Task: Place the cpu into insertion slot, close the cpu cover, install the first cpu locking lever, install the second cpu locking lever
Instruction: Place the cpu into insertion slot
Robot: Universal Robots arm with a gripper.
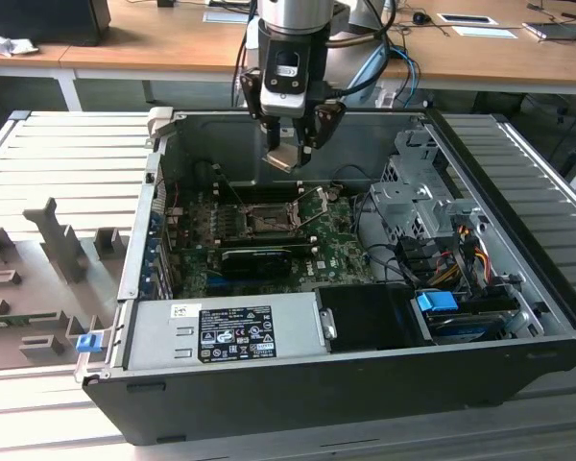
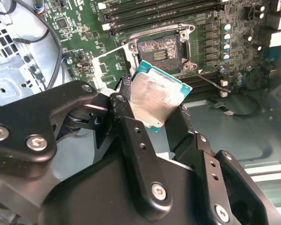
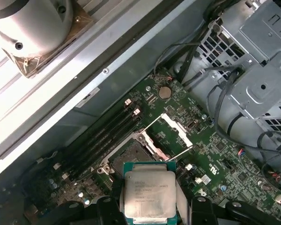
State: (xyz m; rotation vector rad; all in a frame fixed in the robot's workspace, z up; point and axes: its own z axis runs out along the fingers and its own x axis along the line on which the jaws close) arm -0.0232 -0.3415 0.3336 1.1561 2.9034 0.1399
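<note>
One chip in the air, folks: the gripper (image 1: 286, 152) has its black fingers (image 2: 127, 110) clamped on opposite edges of the cpu (image 2: 155, 99), a firm grasp, with a flat silver face and a green rim showing in the second wrist view. From the exterior view the cpu hangs over the open computer case (image 1: 269, 384), well above the green circuit board (image 1: 338, 261) and touching nothing but the fingers. Down below sits the insertion slot (image 2: 159, 50), its dark recessed centre bare and exposed. The cpu cover (image 3: 176, 131) is swung up and away from the slot, hinged open beside it, its square cut-out showing board through the middle. Two thin wire levers angle away from the slot's corners, unlatched. In the first wrist view the cpu sits just short of the slot, near but apart from it. Nearer the camera in the exterior view, the long black memory slots lie just past the slot, then the grey power supply (image 1: 221, 331) along the case's front wall, and a metal drive cage (image 1: 413, 192) stands toward the exterior view's right
</note>
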